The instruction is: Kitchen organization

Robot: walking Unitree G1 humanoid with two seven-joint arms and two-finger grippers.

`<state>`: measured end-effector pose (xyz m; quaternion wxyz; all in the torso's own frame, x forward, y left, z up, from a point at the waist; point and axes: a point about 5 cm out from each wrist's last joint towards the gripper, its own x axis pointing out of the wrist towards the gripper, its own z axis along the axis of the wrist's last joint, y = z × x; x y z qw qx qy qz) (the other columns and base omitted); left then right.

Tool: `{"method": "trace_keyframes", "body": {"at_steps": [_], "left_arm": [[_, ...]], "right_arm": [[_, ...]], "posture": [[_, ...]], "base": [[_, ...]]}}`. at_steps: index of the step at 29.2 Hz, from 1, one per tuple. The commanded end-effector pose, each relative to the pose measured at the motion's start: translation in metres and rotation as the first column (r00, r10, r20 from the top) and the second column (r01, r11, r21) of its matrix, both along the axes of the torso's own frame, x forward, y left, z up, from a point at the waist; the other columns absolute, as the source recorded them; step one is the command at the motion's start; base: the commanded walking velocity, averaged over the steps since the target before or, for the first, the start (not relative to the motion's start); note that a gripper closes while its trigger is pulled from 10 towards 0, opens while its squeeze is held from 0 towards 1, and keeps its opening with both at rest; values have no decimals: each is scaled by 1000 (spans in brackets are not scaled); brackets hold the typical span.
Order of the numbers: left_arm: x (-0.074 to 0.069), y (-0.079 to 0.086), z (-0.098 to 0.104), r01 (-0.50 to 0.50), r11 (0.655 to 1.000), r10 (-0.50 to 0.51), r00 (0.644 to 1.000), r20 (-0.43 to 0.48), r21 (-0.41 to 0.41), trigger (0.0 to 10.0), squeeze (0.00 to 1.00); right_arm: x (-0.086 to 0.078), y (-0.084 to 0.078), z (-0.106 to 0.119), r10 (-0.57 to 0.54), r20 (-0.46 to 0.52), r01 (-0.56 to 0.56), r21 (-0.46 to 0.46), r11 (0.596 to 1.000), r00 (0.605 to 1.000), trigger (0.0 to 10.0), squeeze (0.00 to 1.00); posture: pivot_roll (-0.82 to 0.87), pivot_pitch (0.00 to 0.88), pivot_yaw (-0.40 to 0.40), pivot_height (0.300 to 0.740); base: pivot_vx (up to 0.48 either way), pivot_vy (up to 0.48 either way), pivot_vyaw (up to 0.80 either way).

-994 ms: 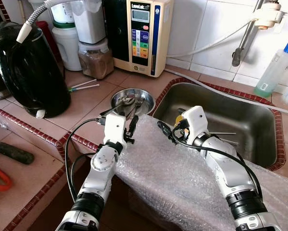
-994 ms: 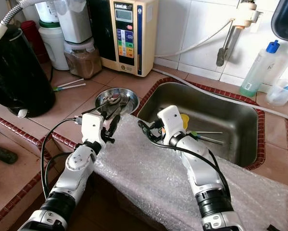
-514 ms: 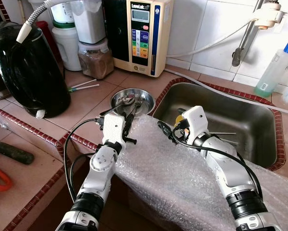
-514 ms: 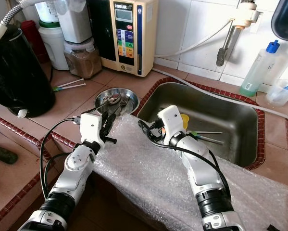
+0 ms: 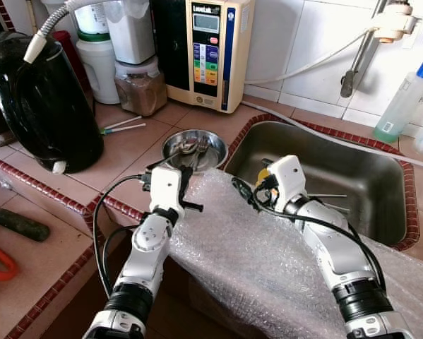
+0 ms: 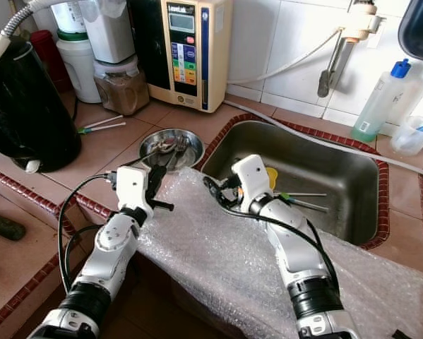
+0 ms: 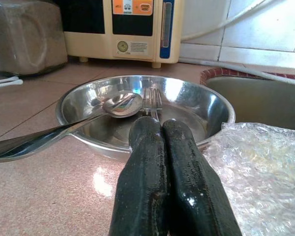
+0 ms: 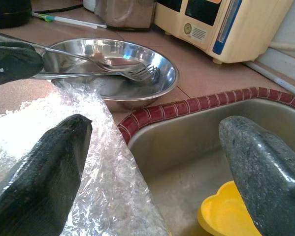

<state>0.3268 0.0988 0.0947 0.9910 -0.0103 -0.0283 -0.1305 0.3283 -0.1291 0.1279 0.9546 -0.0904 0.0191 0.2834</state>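
Note:
A steel bowl (image 5: 170, 141) sits on the tiled counter left of the sink (image 5: 352, 176). A spoon (image 7: 120, 104) and a fork (image 7: 152, 98) lie in it, handles sticking out over the near rim. My left gripper (image 7: 161, 123) is just in front of the bowl, shut on the fork's handle, tines resting inside. Bubble wrap (image 5: 267, 261) is draped over the counter edge beneath both arms. My right gripper (image 8: 154, 125) hovers open over the sink's left rim, with nothing between its fingers and a yellow piece (image 8: 226, 216) below it in the sink.
A black kettle (image 5: 45, 99) stands at the left, with a jar of brown powder (image 5: 140, 85) and a water appliance (image 5: 207, 49) at the back. Straws (image 5: 123, 126) lie on the counter. Thin utensils (image 5: 324, 198) rest in the sink; a soap bottle (image 5: 403, 102) stands far right.
My left gripper has drawn back slightly towards me and to the left, closing its fingers on the fork's handle. The right arm has stayed where it was.

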Motion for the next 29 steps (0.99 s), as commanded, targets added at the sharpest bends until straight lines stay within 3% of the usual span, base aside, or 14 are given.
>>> {"method": "trace_keyframes", "body": {"at_steps": [1, 12, 20, 21, 22, 23, 29], "left_arm": [[0, 2, 1, -15, 1000, 15, 1000, 1, -12, 0, 0], [0, 2, 25, -31, 999, 26, 986, 166, 26, 0, 0], [-1, 5, 27, -48, 998, 38, 983, 182, 49, 0, 0], [-1, 5, 26, -47, 997, 36, 983, 180, 56, 4902, 0], [-2, 5, 26, -46, 997, 35, 983, 180, 60, 4902, 0], [-3, 6, 25, -36, 998, 25, 983, 184, 58, 10000, 1000], [-12, 15, 15, -29, 996, 13, 983, 185, 85, 10000, 1000]], "right_arm": [[1, -2, 4, 2, 18, -2, -10, 1000, 1000, 10000, 0], [1, -2, 4, 3, 21, -2, -12, 1000, 1000, 10000, 0], [2, -3, 5, 2, 22, -2, -15, 1000, 1000, 10000, 0], [2, -3, 5, 2, 22, -2, -16, 1000, 1000, 10000, 0], [3, -3, 5, 2, 22, -2, -16, 1000, 1000, 10000, 0], [3, -3, 5, 2, 22, -2, -16, 1000, 1000, 10000, 0], [2, -3, 4, 3, 20, -2, -17, 1000, 1000, 10000, 0]], "posture": [[-47, 0, -2, 740], [-46, 0, -6, 740], [-46, 0, -9, 740], [-47, 0, -9, 740], [-47, 0, -9, 740], [-47, 0, -9, 740], [-45, 0, -12, 740]], "base": [[0, 0, 0], [0, 0, 0], [0, 0, 0], [0, 0, 0], [0, 0, 0], [0, 0, 0], [0, 0, 0]]}}
